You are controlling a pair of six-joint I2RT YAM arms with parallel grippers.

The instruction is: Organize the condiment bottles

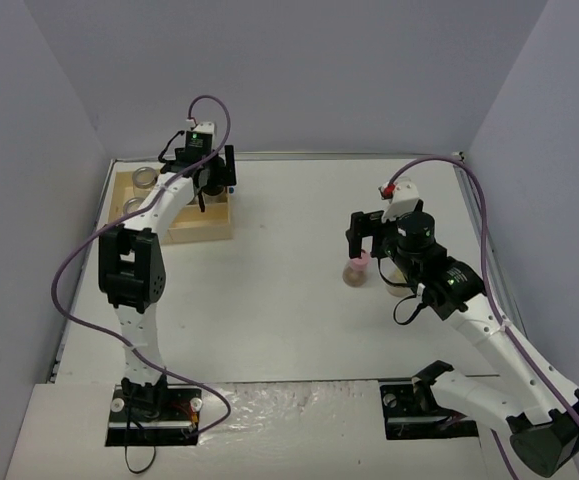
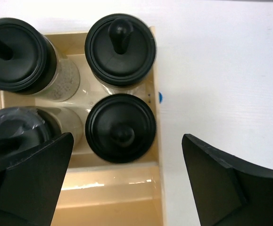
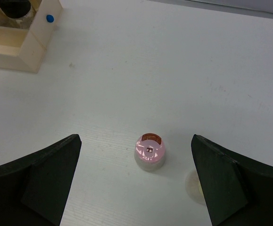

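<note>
White table (image 1: 289, 320), wooden tray (image 1: 201, 234) far left, pink-capped jar (image 1: 356, 271) beside pale-capped jar (image 3: 194, 185) at right

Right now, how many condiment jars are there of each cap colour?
Black-capped jars: 4
Clear-topped jars: 2
Pink-capped jar: 1
Pale yellow-capped jar, partly hidden: 1
Total: 8

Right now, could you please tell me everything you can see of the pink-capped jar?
The pink-capped jar is small, squat and made of clear glass. Its translucent pink top has a small dark mark at its middle, and the contents look beige. It stands upright on the white table, far from the wooden tray, beneath the open right gripper, which does not touch it. A pale-capped jar stands close beside it, apart.
</note>
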